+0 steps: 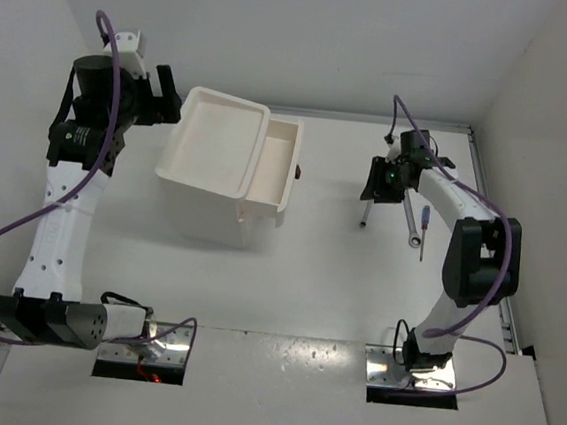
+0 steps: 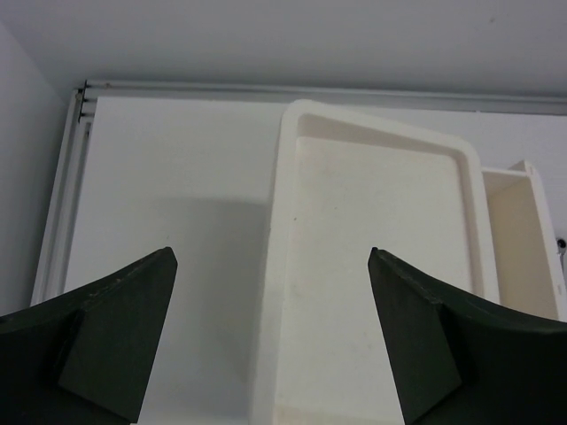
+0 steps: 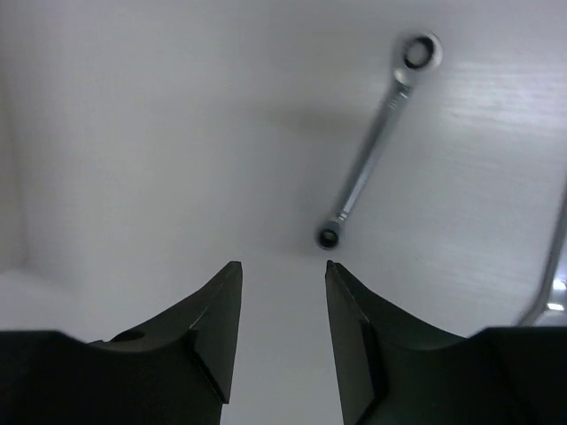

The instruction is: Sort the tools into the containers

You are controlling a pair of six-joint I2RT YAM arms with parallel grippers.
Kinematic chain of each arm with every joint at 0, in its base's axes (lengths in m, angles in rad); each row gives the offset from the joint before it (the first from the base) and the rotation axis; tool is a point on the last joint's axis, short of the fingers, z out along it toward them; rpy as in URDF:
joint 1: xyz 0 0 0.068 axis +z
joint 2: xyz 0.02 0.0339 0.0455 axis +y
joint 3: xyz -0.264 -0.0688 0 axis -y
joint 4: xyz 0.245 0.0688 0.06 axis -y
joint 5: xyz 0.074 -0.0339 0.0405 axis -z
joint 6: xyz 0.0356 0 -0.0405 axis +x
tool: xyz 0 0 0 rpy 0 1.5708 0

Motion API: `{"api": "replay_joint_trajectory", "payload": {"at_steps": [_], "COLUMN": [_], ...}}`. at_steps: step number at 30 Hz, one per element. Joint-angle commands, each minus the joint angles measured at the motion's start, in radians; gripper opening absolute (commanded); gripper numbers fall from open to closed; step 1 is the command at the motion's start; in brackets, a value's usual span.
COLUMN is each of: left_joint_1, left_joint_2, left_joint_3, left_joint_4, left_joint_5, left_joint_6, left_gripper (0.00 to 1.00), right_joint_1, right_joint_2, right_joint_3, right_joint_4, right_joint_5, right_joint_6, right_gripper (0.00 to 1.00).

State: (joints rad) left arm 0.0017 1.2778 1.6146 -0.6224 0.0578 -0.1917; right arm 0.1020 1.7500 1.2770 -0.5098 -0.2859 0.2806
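One silver tool (image 3: 554, 257) (right edge) is cut off, unidentifiable.

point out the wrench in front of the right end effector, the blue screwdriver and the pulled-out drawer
wrench (image 3: 372, 146), right wrist view, middle of its shaft
blue screwdriver (image 1: 424, 221), top view, on its handle
pulled-out drawer (image 1: 276, 160), top view, bare inside floor
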Motion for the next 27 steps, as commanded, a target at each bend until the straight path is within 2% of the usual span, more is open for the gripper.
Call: {"api": "replay_joint_trajectory", "payload": {"at_steps": [1,3,8,14,23,25,27], "left_joint_1": [0.006,0.006,0.006,0.006,0.015,0.027,0.04], "left_joint_2": [-0.047,-0.047,-0.067,-0.067,-0.035,-0.026,-0.026], "left_joint_3": [-0.051,-0.074,-0.114,-0.194,-0.206,-0.206,-0.206], "left_joint_4": [0.029,0.029,0.038,0.084,0.105,0.105,0.105], "left_joint_5": [-0.032,-0.032,-0.032,-0.023,0.037,0.065,0.085], "left_joint_6": [-0.006,-0.015,-0.015,-0.025,-0.043,-0.043,-0.043], "left_gripper": [0.96,0.96,0.96,0.96,0.96,0.96,0.96], "right_joint_1": [-0.027,-0.063,-0.174,-0.284,-0.324,-0.324,-0.324], "right_joint_2": [0.009,0.009,0.049,0.112,0.243,0.264,0.304], "right_joint_3": [0.027,0.057,0.119,0.128,0.222,0.245,0.265], "right_joint_4": [-0.07,-0.082,-0.2,-0.219,-0.239,-0.249,-0.26], "right_joint_5": [0.233,0.258,0.237,0.364,0.347,0.347,0.347], "right_joint_6": [0.15,0.128,-0.072,-0.178,-0.198,-0.187,-0.178], "right_gripper": [0.43,0.4,0.38,0.32,0.31,0.36,0.36]}}
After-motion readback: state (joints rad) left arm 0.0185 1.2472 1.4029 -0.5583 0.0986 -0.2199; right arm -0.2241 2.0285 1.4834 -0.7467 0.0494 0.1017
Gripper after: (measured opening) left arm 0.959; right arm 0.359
